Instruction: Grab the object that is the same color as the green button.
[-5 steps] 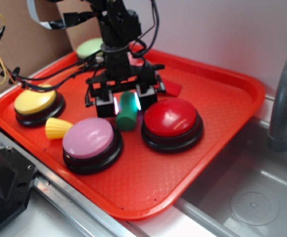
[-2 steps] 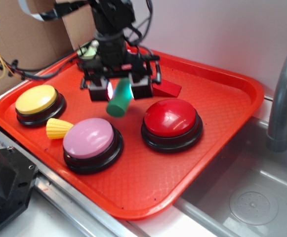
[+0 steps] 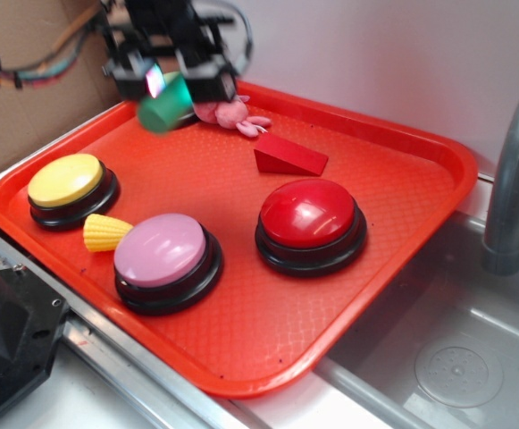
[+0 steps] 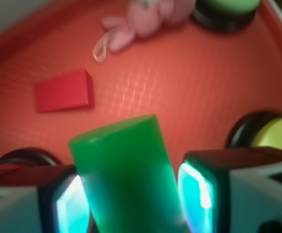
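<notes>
Plastic dominates: an orange-red tray (image 3: 402,223) with a raised rim and a fine waffle-textured floor carries everything. The gripper (image 3: 171,82) hangs above the tray's far left corner, its two black jaws with glowing cyan pads pressed against the sides of the green cylinder (image 3: 163,109), which is smooth, matte and flat-ended, tilted and lifted clear of the tray floor; the wrist view shows it (image 4: 126,179) filling the gap between the pads. Four dome buttons on black bases show in all: the green button (image 4: 226,6), partly hidden behind the gripper in the exterior view, at the tray's far corner, the yellow button (image 3: 65,183) at the tray's left side, the pink button (image 3: 163,255) near the tray's front edge, and the glossy red button (image 3: 311,219) around the tray's middle. One red wedge block (image 3: 288,156) lies behind the red button, one soft pink plush toy (image 3: 232,114) sits by the tray's far rim, and one ribbed yellow cone-shaped piece (image 3: 104,232) rests between the yellow and pink buttons. A grey curved faucet (image 3: 514,179) stands right of the tray.
</notes>
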{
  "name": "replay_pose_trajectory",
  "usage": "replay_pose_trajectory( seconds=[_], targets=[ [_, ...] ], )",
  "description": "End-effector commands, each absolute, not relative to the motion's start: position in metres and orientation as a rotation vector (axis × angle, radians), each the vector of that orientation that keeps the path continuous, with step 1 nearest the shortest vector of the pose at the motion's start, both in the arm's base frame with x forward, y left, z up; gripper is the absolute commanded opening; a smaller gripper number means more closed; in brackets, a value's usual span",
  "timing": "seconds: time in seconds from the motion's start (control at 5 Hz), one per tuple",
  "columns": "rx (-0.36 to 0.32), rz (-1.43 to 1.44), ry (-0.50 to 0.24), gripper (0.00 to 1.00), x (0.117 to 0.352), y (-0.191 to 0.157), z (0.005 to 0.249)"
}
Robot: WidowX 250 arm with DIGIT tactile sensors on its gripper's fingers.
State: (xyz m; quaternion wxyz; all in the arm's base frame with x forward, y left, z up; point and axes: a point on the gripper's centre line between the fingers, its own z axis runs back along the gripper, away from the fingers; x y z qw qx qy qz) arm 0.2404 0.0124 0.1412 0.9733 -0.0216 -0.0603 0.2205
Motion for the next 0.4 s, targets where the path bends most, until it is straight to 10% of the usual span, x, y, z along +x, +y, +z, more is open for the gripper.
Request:
replay_pose_trajectory(
  seconds=[0.0, 0.2],
  targets=[
    [-0.092, 0.292, -0.203, 0.00, 0.247, 0.049, 0.220],
    [-0.097, 0.309, -0.222, 0.00, 0.246, 0.061, 0.226]
  ],
)
